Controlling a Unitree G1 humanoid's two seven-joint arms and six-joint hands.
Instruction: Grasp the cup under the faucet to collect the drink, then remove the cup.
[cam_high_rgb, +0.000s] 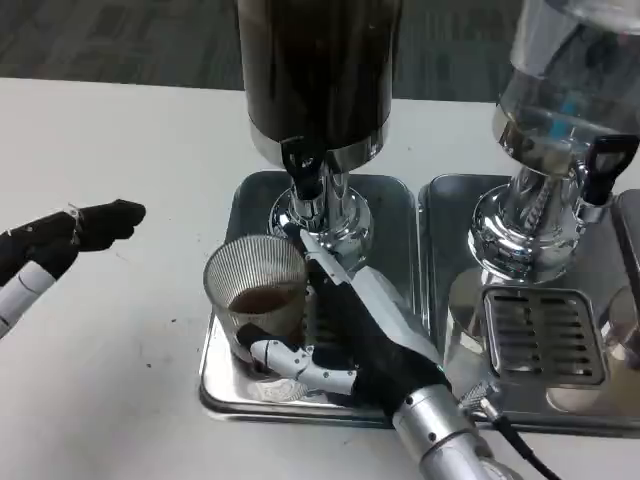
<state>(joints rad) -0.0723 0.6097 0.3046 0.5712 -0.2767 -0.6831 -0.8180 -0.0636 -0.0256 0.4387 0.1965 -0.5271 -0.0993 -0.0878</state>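
R hand (350, 335) open around cup (257, 296), prob. under faucet (303, 172).

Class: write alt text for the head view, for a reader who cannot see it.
The right hand is open around a ribbed cup holding some brown drink beneath the dark dispenser's faucet, on a metal tray. The left hand hovers over the white table, holding nothing.
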